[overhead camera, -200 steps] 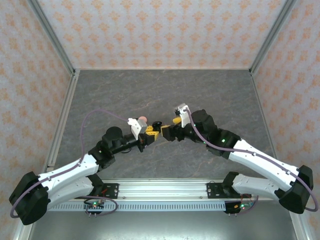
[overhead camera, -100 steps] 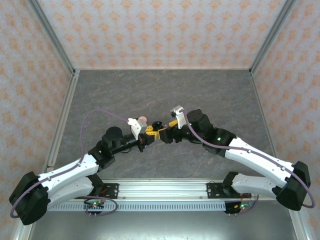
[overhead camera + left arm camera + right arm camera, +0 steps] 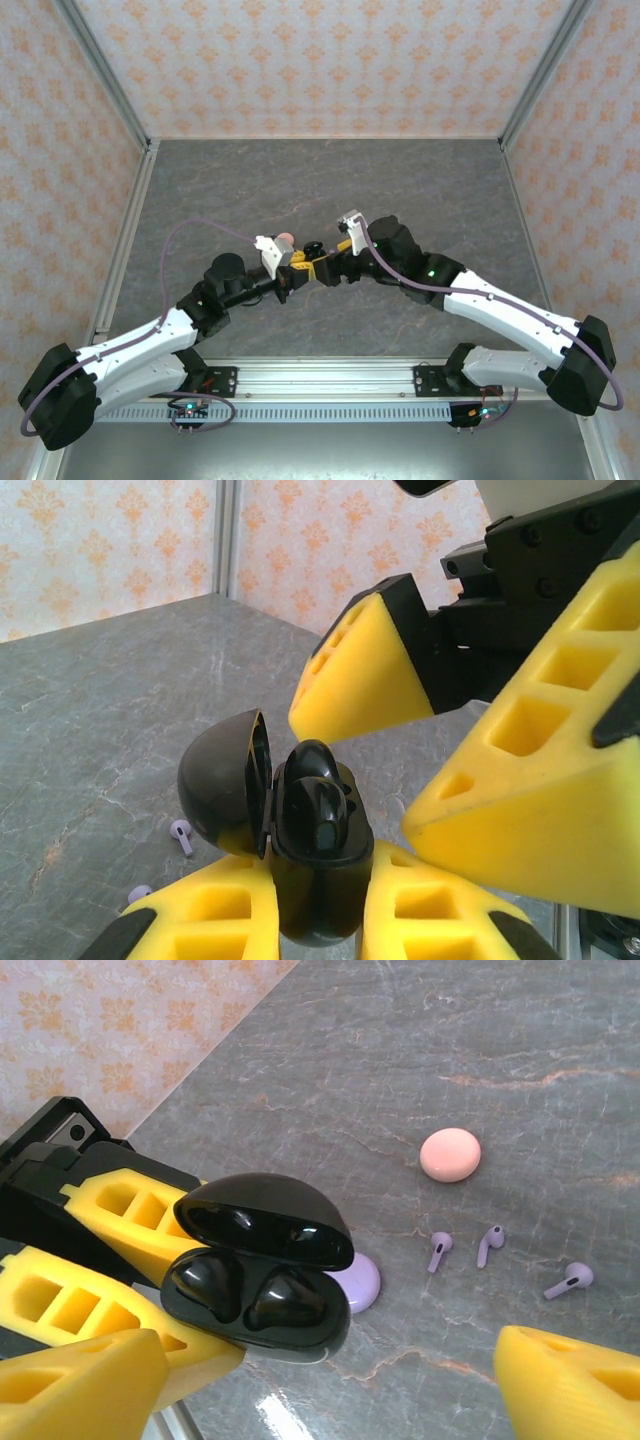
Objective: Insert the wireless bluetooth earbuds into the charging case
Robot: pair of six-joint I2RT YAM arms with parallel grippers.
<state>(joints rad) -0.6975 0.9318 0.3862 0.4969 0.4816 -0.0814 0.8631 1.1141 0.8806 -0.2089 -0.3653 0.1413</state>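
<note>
Where the two arms meet: mid desk (image 3: 300, 180) in top view; both arms reach inward, tips nearly touching.
L end effector (image 3: 312, 905): clenched on the charging case (image 3: 315, 880); yellow fingers press its lower body from both sides.
R end effector (image 3: 330, 1370): released; fingers spread wide w/ nothing between them. In L wrist view its two yellow tips sit just above & to the right of the case, apart from it.
Charging case: black, glossy, roughly upright in the L grip; appears raised off the desk.
Lid (image 3: 265, 1218): hinged open, tilted back; case interior exposed.
Black earbuds (image 3: 285, 1305): two rounded black forms sit side by side in the case wells; a black dome stands proud of the rim in L wrist view. Whether fully seated, cannot tell.
Lilac earbuds (image 3: 489, 1243): three loose on the desk in R wrist view, in a loose row, stems visible, well apart from the case; two show beside the case in L wrist view.
Pink disc (image 3: 451, 1154): flat on desk, beyond the lilac buds, not touching them.
Lilac disc (image 3: 358, 1282): on desk, partly hidden behind the case.
Top view detail: case reads as a small dark spot betw. the yellow fingers; pink disc just beside the L wrist.
</note>
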